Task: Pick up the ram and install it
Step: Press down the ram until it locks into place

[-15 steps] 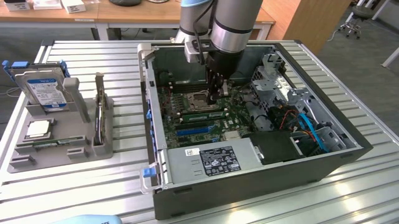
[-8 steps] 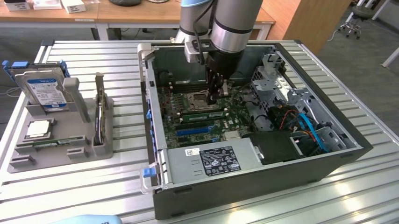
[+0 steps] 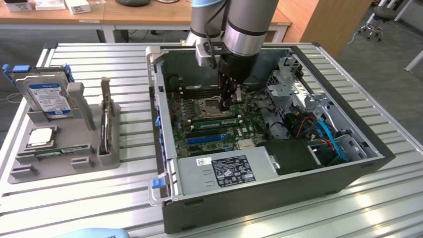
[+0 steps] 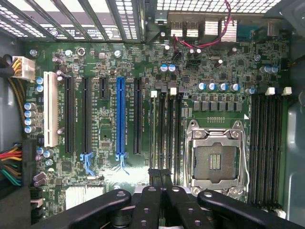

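Note:
Edge-on in the wrist view, the ram (image 4: 153, 129) is a thin green stick standing in the memory slot closest to the expansion slots. From the exterior view it appears as a green strip (image 3: 210, 123) just in front of the empty processor socket (image 3: 205, 106). My gripper (image 3: 228, 108) reaches down into the open computer case (image 3: 264, 188), and its black fingers are shut together. The fingertips (image 4: 155, 175) sit over the near end of the ram, which lies under them rather than between them. Whether they press on it I cannot tell.
The blue expansion slot (image 4: 119, 117) and several black ones lie beside the memory slots. On the exterior view's left, a grey tray (image 3: 20, 173) holds a blue-labelled hard drive (image 3: 47, 96), a square silver chip (image 3: 41, 136), a thin green board (image 3: 63, 150) and an upright card (image 3: 106, 116).

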### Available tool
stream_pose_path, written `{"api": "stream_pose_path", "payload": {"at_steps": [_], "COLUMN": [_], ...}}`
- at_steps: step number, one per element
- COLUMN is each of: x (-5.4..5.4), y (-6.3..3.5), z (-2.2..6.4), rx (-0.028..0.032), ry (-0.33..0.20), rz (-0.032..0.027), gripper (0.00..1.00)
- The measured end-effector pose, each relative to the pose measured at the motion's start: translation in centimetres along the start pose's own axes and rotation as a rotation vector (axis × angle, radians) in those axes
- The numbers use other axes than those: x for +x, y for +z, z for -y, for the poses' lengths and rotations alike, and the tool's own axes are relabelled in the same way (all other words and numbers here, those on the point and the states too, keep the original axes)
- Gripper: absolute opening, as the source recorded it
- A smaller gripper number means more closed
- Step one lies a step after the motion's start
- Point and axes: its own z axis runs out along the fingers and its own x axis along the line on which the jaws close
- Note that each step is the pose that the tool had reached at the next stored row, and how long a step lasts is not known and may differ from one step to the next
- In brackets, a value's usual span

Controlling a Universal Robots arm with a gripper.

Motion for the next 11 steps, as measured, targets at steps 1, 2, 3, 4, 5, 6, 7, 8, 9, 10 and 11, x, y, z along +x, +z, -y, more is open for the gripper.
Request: {"api": "stream_pose_path", "payload": {"at_steps": [1, 2, 3, 4, 5, 6, 7, 8, 9, 10, 11], "x": [0.00, 0.00, 0.00, 0.00, 0.00, 0.00, 0.00, 0.00, 0.00, 0.00, 0.00], "y": [0.01, 0.01, 0.02, 0.02, 0.03, 0.03, 0.04, 0.04, 0.04, 0.05, 0.06], "z": [0.00, 0.00, 0.00, 0.00, 0.00, 0.00, 0.00, 0.00, 0.00, 0.00, 0.00], "rx": [0.0001, 0.0002, 0.0003, 0.0004, 0.0006, 0.0007, 0.0008, 0.0010, 0.0011, 0.0012, 0.0015], "ry": [0.007, 0.016, 0.024, 0.033, 0.043, 0.053, 0.064, 0.076, 0.089, 0.102, 0.132], "rz": [0.0002, 0.0004, 0.0008, 0.0009, 0.0012, 0.0015, 0.0018, 0.0019, 0.0023, 0.0026, 0.0034], "gripper": [0.10, 0.10, 0.10, 0.10, 0.10, 0.10, 0.10, 0.10, 0.10, 0.10, 0.10]}}
